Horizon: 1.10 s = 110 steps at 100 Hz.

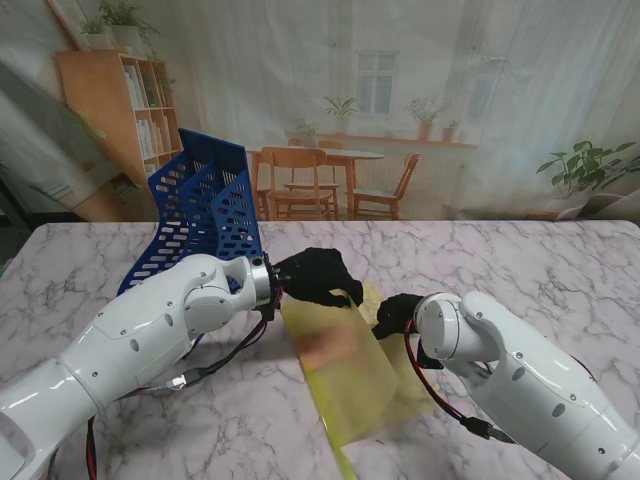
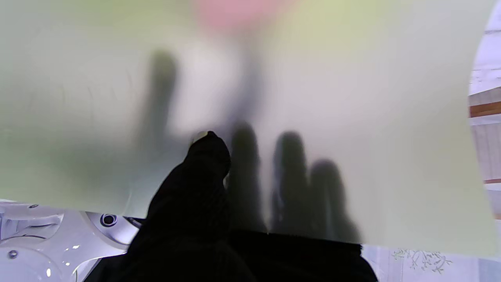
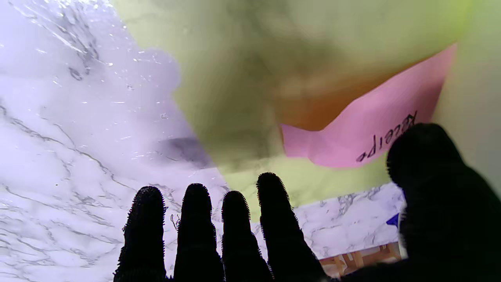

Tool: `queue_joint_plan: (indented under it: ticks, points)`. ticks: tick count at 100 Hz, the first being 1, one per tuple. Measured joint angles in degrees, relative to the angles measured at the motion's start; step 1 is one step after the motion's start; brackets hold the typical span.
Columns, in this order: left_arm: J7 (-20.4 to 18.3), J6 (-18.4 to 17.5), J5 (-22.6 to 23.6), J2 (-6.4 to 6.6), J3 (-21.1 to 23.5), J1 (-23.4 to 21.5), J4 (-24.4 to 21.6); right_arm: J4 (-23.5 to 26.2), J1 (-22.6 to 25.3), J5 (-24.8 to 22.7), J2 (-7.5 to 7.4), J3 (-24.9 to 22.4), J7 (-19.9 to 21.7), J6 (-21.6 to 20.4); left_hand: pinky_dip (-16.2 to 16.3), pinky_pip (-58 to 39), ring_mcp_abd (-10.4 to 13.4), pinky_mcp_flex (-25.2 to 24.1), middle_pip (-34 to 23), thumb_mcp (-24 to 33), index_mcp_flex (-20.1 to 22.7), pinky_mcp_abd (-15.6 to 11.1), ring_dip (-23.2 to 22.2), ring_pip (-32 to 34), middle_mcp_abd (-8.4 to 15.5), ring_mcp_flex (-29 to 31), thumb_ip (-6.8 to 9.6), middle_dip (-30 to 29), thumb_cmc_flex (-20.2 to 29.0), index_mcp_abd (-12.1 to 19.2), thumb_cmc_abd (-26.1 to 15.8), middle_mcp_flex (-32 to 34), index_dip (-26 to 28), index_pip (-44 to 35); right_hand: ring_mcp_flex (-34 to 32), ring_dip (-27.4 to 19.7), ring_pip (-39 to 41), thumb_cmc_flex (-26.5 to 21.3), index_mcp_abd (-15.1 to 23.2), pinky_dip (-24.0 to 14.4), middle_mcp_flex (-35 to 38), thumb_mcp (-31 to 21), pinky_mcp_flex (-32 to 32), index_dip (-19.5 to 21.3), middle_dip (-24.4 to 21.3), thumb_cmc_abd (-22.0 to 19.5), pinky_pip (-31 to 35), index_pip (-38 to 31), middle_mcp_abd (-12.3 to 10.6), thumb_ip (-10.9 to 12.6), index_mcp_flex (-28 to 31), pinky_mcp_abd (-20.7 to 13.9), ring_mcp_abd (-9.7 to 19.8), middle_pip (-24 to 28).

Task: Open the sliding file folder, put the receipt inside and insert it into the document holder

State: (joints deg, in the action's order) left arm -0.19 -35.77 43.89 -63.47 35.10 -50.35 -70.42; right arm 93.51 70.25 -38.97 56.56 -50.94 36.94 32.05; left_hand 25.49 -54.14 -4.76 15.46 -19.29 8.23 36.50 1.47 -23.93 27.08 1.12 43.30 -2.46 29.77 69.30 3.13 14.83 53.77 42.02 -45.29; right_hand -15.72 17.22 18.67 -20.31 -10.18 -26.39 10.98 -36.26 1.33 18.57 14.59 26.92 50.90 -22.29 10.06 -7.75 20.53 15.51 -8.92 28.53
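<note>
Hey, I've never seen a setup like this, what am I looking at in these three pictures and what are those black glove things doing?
This is a robot with two white arms, each ending in a black five-fingered robot hand. The wide picture comes from a camera on its stand, looking down at a marble table. The other two come from cameras on the wrists, looking along the fingers.

On the table lies a translucent yellow-green file folder, with a pink receipt showing in it. A blue document holder stands at the far left.

The left robot hand grips the folder's far edge: its thumb lies on one side, the other fingers showing through as shadows. The right robot hand sits at the folder's right edge, fingers spread, and appears to hold nothing.
</note>
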Motion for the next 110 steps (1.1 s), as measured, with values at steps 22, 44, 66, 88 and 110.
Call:
queue_joint_plan:
  ticks: [22,44,66,88,110]
  points:
    - [1.05,-0.02,0.89,-0.05,0.69,-0.4,0.0,3.9,8.27,-0.58,1.59,-12.04,-6.23,-3.85,0.0,0.0,0.0,0.0,-0.01,0.0,-0.03,0.0,0.0,0.0,-0.01,0.0,0.0,0.0,0.0,0.0,0.0,0.0,0.0,-0.02,0.0,0.0,0.0,0.05,0.0,-0.72,0.0,-5.36,-0.2,-0.01,0.28,-0.55,-0.03,-0.92,0.09,0.0,0.02,0.01,-0.03,0.72]
    - [1.6,-0.45,2.15,0.15,2.91,-1.67,-1.15,5.91,13.05,-1.03,2.48,-19.14,-11.01,-5.66,0.0,0.0,0.0,0.0,-0.01,0.0,-0.03,0.0,0.0,0.0,-0.03,0.0,0.0,0.0,0.0,0.0,0.0,0.0,0.0,-0.02,-0.16,-0.11,-0.01,1.62,0.0,-0.77,0.01,-5.07,-0.92,-0.72,0.7,-2.41,-0.03,-0.38,0.86,0.0,-2.5,0.23,-1.48,0.83]
    - [1.39,-1.57,2.36,0.38,3.33,-1.73,-2.18,5.21,14.27,2.35,3.36,-22.13,-16.4,-4.53,0.0,0.0,0.0,0.0,-0.01,0.0,-0.03,0.0,0.0,0.0,-0.03,0.0,0.0,0.0,0.0,0.0,0.0,0.0,0.0,-0.02,-1.78,-1.05,-1.83,6.54,0.0,-0.77,0.01,-1.91,-1.6,-1.22,0.74,-4.49,-0.14,-0.4,1.97,0.0,-4.98,0.97,-3.27,1.38]
    - [1.35,-2.41,3.24,0.51,4.39,-2.04,-2.94,-0.28,12.12,3.09,4.24,-22.74,-19.91,-2.27,0.0,0.0,0.0,0.0,-0.01,0.0,-0.03,0.0,0.0,0.0,-0.03,0.0,0.0,0.0,0.0,0.0,0.0,0.0,0.0,-0.02,-2.35,-1.47,-2.96,9.52,-0.71,-0.77,0.01,2.21,-1.91,-1.48,0.74,-5.16,-1.11,0.35,2.85,0.0,-6.33,1.35,-4.11,1.39]
    - [1.35,-2.71,3.54,0.75,5.28,-2.58,-3.69,-2.97,9.01,5.7,4.23,-22.28,-19.75,5.03,0.0,0.0,0.0,0.0,-0.01,0.0,-0.03,0.0,0.0,0.0,-0.03,0.0,0.0,0.0,0.0,0.0,-0.01,0.0,0.0,-0.02,-7.75,-1.47,-3.14,13.91,-3.22,-0.97,0.29,5.14,-7.0,-2.04,2.45,-8.58,3.1,1.08,5.64,-0.01,-6.16,2.31,-5.95,5.68]
